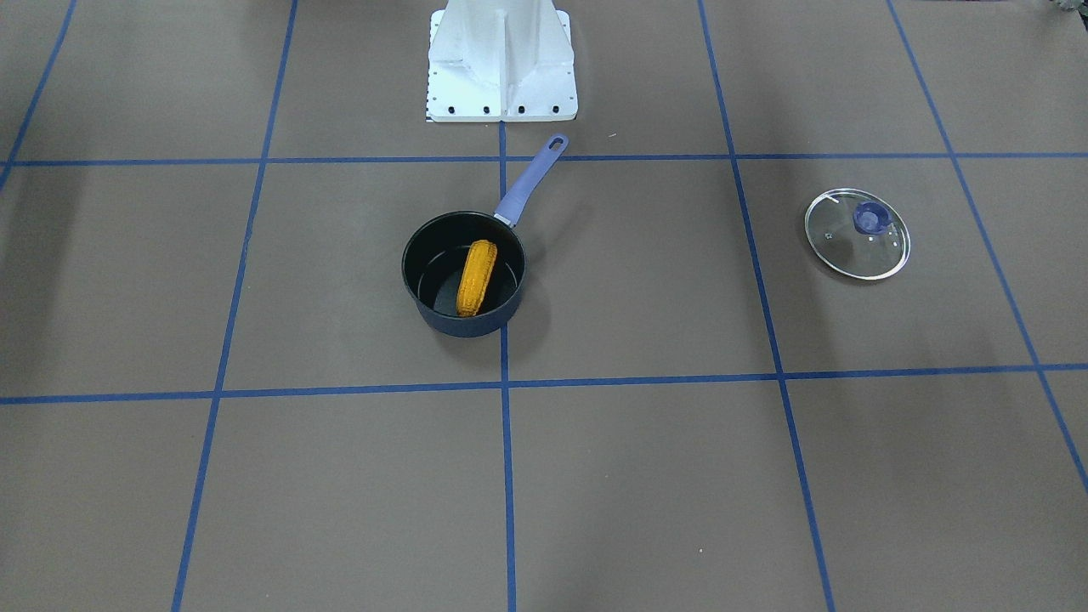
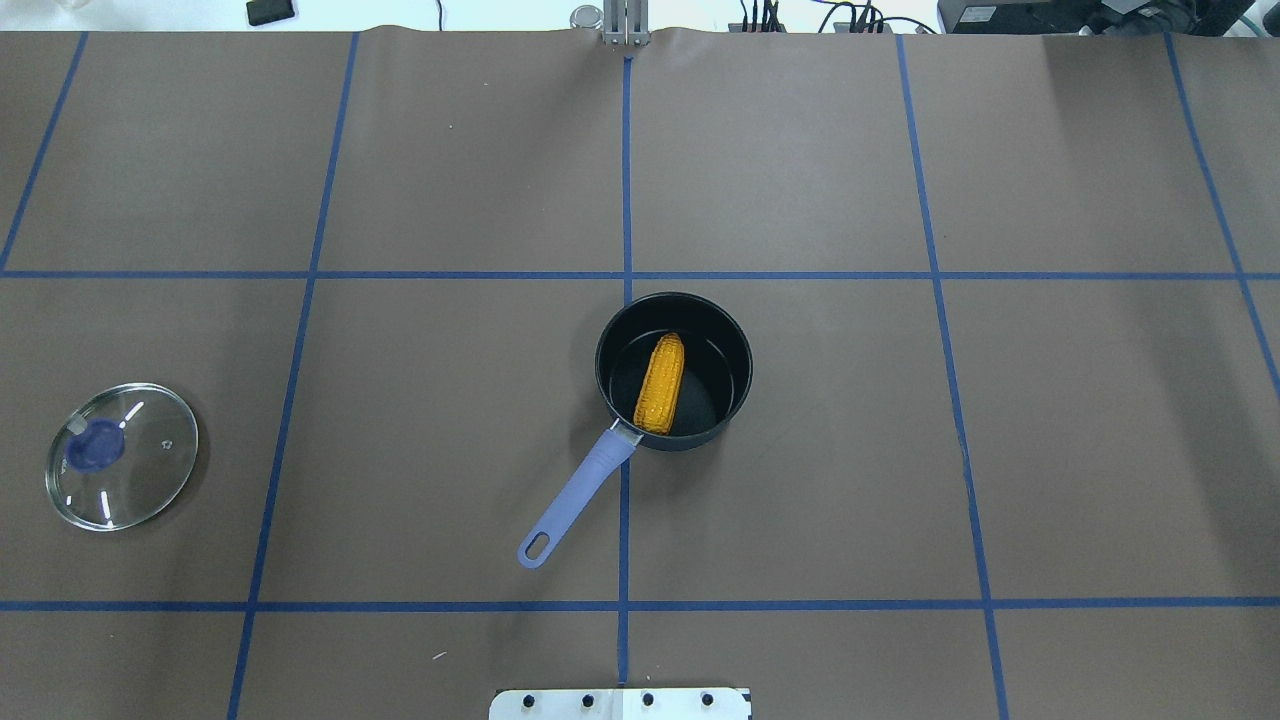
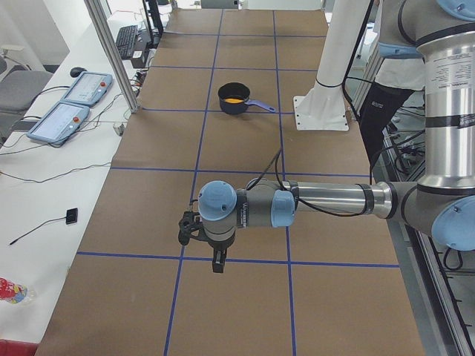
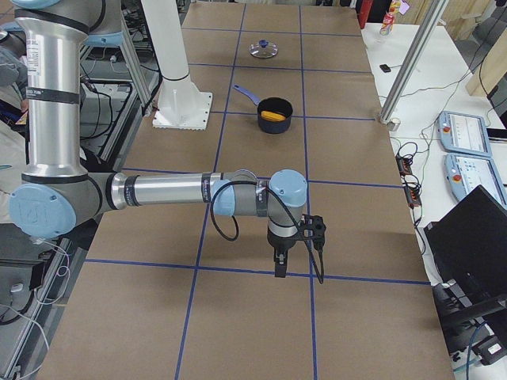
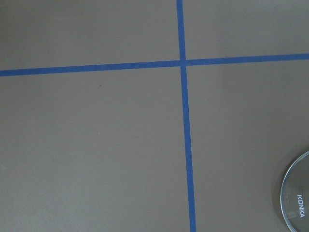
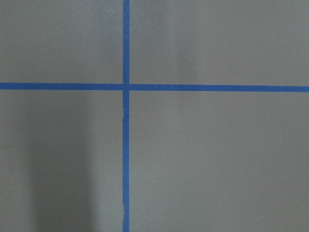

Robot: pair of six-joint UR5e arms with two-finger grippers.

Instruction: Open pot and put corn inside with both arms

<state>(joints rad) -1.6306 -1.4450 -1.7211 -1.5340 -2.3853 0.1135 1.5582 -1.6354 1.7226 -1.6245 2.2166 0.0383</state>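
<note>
The job looks done, so I think the step now is just to park the arms out of the way. To do that well, each arm should keep up off the table (image 1: 255, 476) and go nowhere near the pot's long purple handle (image 1: 531, 180). One bump there could spin the pot or tip it. Nothing looks left to pick up.

The pot (image 1: 476, 325) sits in the middle of the front view, just below the white base mount (image 1: 501, 68). It is open. The corn (image 1: 477, 277) lies inside it, on the black bottom. One end of the corn points to the side where the handle joins and the other end leans on the far wall. I see nothing else in the pot.

The glass lid (image 1: 857, 234) with the purple knob lies flat on the table at the right of that view, well apart from the pot. Its edge also peeks into the lower right corner of the left wrist view.

The left gripper (image 3: 216, 267) hangs over the table, low in the middle of the left side view, far from the pot. The right gripper (image 4: 280, 269) hangs the same way in the right side view. Both look to hold nothing, but I cannot tell if their fingers are apart or together. The right wrist view shows only brown table and blue tape lines (image 6: 125, 145).
</note>
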